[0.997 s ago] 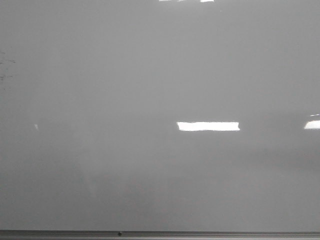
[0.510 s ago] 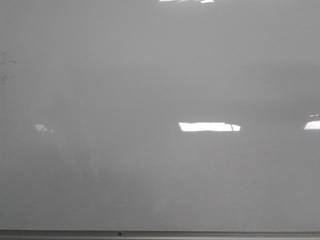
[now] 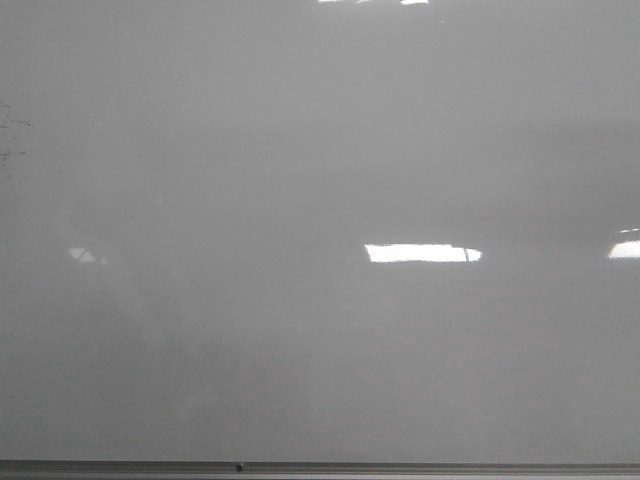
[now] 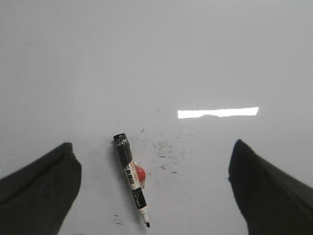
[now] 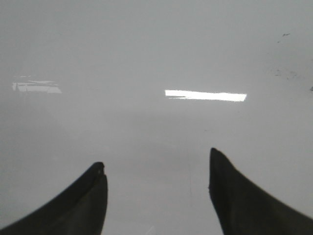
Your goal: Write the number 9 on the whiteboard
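One marker (image 4: pixel 131 179) on whiteboard (image 4: pixel 156 58); two claws agape

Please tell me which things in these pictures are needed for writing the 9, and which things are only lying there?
Needed for the job:
- whiteboard, no 9 drawn on it yet
- marker, uncapped, lying on the board
- left end effector, open above the marker

Only lying there:
- red item touching the marker
- old ink specks
- right end effector, open, holding nothing
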You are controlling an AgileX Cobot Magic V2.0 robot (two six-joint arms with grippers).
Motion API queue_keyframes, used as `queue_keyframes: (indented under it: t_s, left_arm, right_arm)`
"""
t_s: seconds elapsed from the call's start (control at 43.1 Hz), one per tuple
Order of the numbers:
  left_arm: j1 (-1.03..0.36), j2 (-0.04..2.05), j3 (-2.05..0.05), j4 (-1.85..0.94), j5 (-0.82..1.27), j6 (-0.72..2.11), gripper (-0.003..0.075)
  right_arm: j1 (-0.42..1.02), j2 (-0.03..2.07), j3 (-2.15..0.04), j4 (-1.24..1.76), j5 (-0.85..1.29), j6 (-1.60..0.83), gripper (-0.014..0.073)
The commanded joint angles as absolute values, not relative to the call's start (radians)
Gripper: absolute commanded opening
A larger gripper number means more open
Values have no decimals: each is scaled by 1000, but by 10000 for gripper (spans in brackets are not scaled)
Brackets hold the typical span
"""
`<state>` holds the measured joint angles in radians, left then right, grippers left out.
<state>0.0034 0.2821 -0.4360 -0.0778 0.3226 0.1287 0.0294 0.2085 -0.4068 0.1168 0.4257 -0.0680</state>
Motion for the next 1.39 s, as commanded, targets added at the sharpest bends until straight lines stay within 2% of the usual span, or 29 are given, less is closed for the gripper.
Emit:
queue_keyframes:
  t_s: [0.0,0.139,0.371,0.649,0.835,1.066,1.252,1.368]
  left_arm:
    - [-1,324,-470,-127,263,117,644]
    - [5,480,-475,-184,281,88,640]
    - [82,874,-553,-182,271,13,640]
    - [95,1213,-625,-180,140,19,640]
    - [89,1333,-647,-178,58,25,619]
    - [51,1419,-649,-162,-78,25,500]
    - [49,1457,-649,-160,-142,25,461]
    - [49,1469,-649,-160,-157,25,404]
  right_arm:
    - [22,228,-442,107,352,-71,529]
    - [22,228,-442,108,344,-71,529]
    - [22,228,-442,108,344,-71,529]
    - [22,228,-442,108,344,-71,529]
    - [22,228,-442,108,344,-71,529]
    - [22,228,-442,108,344,-71,529]
    - [22,228,-442,108,344,-71,529]
    - [22,228,-442,108,344,-71,529]
